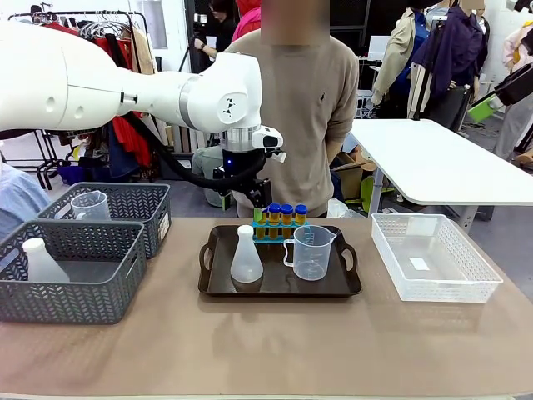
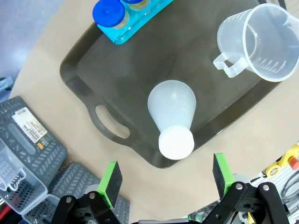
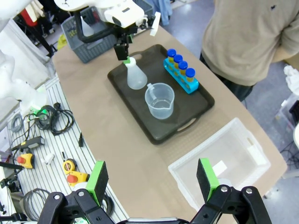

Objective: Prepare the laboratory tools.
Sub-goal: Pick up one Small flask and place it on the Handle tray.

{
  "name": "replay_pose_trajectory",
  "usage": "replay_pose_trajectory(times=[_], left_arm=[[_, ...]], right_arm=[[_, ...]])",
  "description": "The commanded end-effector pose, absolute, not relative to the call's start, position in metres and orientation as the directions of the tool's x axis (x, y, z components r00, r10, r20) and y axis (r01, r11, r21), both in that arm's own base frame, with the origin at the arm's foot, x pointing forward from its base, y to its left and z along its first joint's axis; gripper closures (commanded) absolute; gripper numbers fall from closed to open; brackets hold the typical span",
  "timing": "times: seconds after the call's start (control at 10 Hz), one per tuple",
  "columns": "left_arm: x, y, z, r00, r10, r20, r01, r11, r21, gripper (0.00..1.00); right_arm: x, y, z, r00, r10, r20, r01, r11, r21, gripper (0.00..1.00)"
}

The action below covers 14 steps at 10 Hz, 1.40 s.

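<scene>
Left gripper [image 2: 163, 182] hangs wide open above the translucent white conical flask [image 2: 173, 114] on the dark tray [image 2: 88, 70]; right gripper [image 3: 152, 179] gapes empty too; any sideways nudge probably topples that flask into the clear plastic beaker [image 2: 261, 39] beside it.

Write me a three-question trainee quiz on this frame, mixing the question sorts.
1. True or false: the flask lies on its side on the dark tray.
2. What stands right of the flask on the tray in the front view? A) a white basket B) a clear beaker C) a grey basket
3. Fill in: the blue rack holds ____ blue-capped tubes.

Key
1. False: it stands upright, with the open left pincer above it.
2. B: the beaker with a handle.
3. Four, as the right wrist view shows.
</scene>
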State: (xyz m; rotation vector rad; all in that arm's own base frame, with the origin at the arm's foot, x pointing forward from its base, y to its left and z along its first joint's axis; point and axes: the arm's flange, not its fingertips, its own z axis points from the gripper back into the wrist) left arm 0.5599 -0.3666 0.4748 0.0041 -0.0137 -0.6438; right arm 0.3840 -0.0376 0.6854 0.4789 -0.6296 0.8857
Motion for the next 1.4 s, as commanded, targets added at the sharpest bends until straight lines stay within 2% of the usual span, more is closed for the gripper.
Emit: replay_pose_trajectory(times=[0.0, 0.5, 0.7, 1.0, 1.3], left_arm=[[0.561, -0.365, 0.473, 0.8, -0.601, 0.008, 0.6, 0.8, 0.014, 0.0], [0.56, -0.368, 0.47, 0.798, -0.602, 0.006, 0.602, 0.798, 0.006, 0.0], [0.569, -0.335, 0.528, 0.831, -0.554, 0.053, 0.555, 0.831, -0.022, 0.0], [0.578, -0.29, 0.572, 0.87, -0.479, 0.116, 0.492, 0.859, -0.14, 0.0], [0.582, -0.254, 0.607, 0.882, -0.436, 0.177, 0.47, 0.805, -0.363, 0.0]], right_arm=[[0.384, -0.037, 0.686, 0.462, 0.552, 0.694, -0.834, 0.538, 0.126, 0.0], [0.384, -0.037, 0.686, 0.462, 0.552, 0.694, -0.834, 0.538, 0.126, 0.0], [0.384, -0.037, 0.686, 0.462, 0.552, 0.694, -0.834, 0.538, 0.126, 0.0], [0.384, -0.037, 0.686, 0.462, 0.552, 0.694, -0.834, 0.538, 0.126, 0.0], [0.384, -0.037, 0.686, 0.462, 0.552, 0.694, -0.834, 0.538, 0.126, 0.0]])
